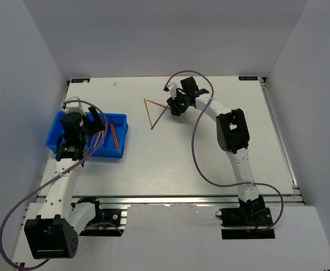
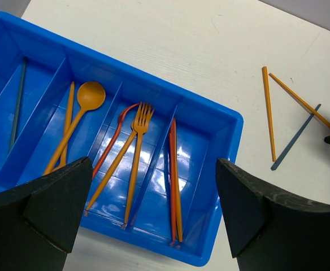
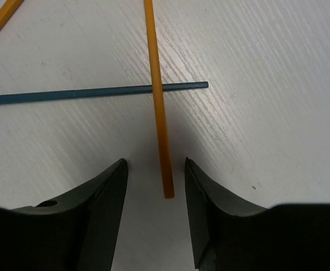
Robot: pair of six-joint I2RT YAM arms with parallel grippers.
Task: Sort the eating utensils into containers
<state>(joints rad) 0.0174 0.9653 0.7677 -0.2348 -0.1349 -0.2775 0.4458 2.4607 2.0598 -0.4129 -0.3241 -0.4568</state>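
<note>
While the left gripper (image 2: 153, 169) is hanging agape, the right gripper (image 3: 155, 169), jaws parted, is straddling the thin orange plastic stick (image 3: 156, 101) at its six-o'clock tip: light, stiff, probably slippery, best pinched there.

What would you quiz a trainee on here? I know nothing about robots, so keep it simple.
1. True or false: the spoon lies inside the blue bin.
2. How many sticks lie loose on the table? A two, B three, C six.
3. What colour is the stick whose end sits between the open jaws of the right gripper?
Key: 1 true; 2 B; 3 orange.
</note>
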